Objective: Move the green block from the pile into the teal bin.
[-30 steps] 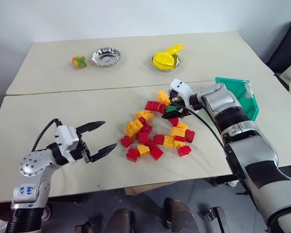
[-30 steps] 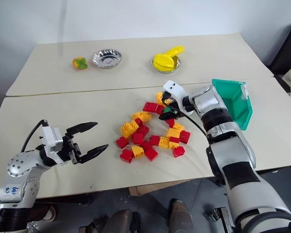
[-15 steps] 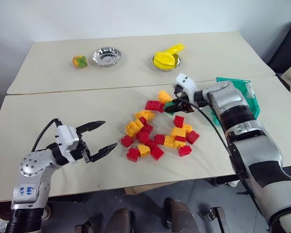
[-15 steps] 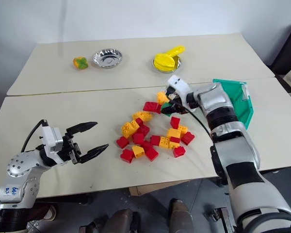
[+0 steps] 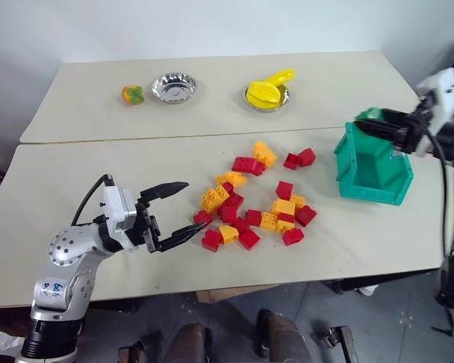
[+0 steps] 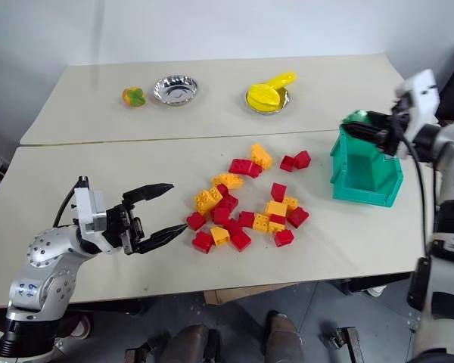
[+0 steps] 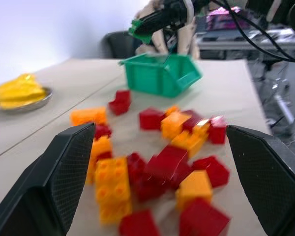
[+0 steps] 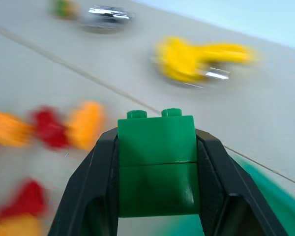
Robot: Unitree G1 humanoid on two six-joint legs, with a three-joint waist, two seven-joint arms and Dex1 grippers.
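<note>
The right tool (image 6: 369, 130) is gripping the green block (image 8: 156, 162) above the teal bin (image 6: 363, 170) near the desk's (image 6: 76, 193) right edge; the left tool (image 6: 160, 212) is gaping open beside the pile (image 6: 246, 212).

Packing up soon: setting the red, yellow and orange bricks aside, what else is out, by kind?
dishes: 2
toy fruit: 1
yellow toy: 1
bin: 1
green block: 1
Total: 6
</note>
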